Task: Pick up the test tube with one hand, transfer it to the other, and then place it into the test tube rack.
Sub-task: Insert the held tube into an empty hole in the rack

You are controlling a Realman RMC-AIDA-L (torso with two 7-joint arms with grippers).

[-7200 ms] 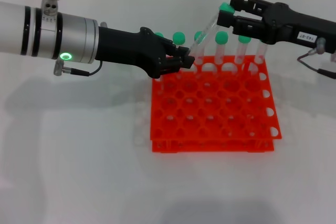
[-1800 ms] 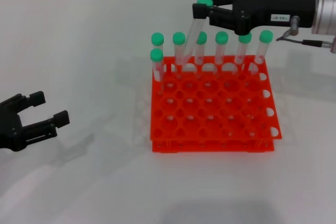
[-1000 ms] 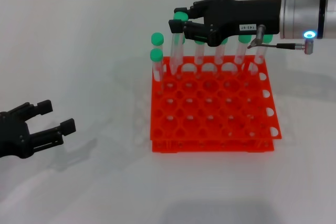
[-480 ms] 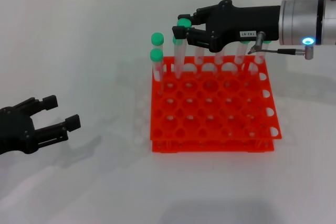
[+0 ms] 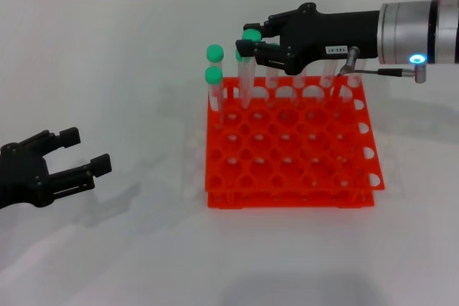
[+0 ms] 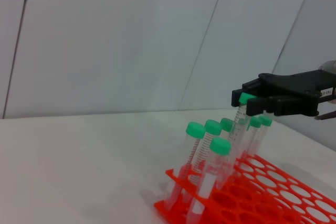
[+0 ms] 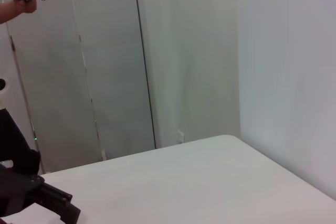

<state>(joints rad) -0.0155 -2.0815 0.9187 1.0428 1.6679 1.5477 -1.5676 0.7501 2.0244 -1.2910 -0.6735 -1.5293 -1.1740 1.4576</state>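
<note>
Currently the right pincer (image 5: 252, 45) grips the tube (image 5: 247, 69) by its green cap, holding it upright at a second-row hole of the rack (image 5: 290, 145). Left pincer (image 5: 68, 155) hovers low over the tabletop (image 5: 129, 249), well apart, fingers spread wide and empty.

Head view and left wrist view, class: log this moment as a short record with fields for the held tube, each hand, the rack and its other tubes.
held tube: test tube, green cap, lower end at a second-row hole
right hand: shut on the test tube at its cap
left hand: open, idle, low on the robot's left
rack: orange test tube rack
other tubes: green-capped, along the back and left edge
</note>
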